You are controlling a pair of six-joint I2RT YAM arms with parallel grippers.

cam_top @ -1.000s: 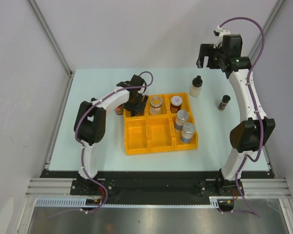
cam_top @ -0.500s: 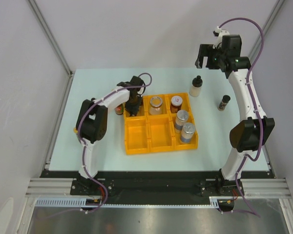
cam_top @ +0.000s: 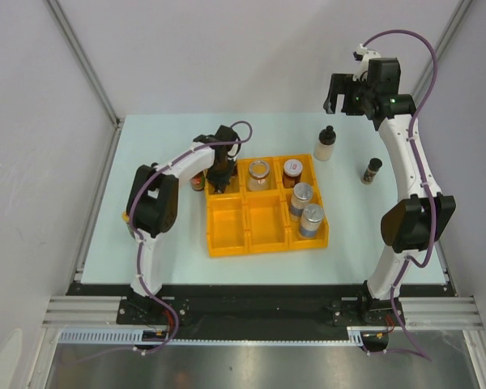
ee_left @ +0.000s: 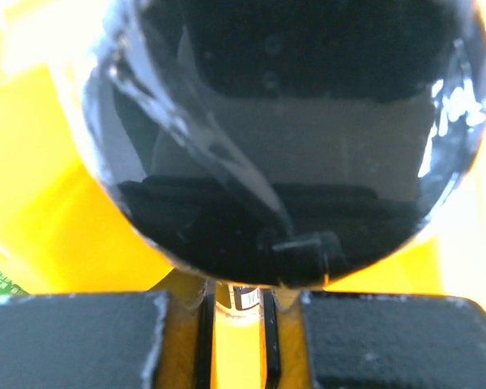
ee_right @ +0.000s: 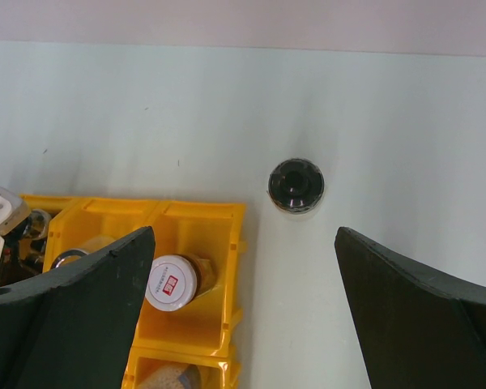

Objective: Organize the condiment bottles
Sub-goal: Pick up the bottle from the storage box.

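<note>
While the left gripper point(cam_top: 219, 175) stands down in the back left compartment of the yellow tray point(cam_top: 263, 248), its jaws are almost together. A black cap point(ee_left: 283, 138) fills its wrist view; whether it is pinched I cannot tell. The right gripper point(cam_top: 338, 99) hangs wide open above the far right of the counter point(cam_top: 146, 146). A silver-lidded jar point(cam_top: 258, 172) and a white-lidded jar point(cam_top: 291, 170) sit in the other back compartments. A cream bottle point(cam_top: 326, 144) and a dark jar point(cam_top: 372, 170) stand loose right of the tray.
</note>
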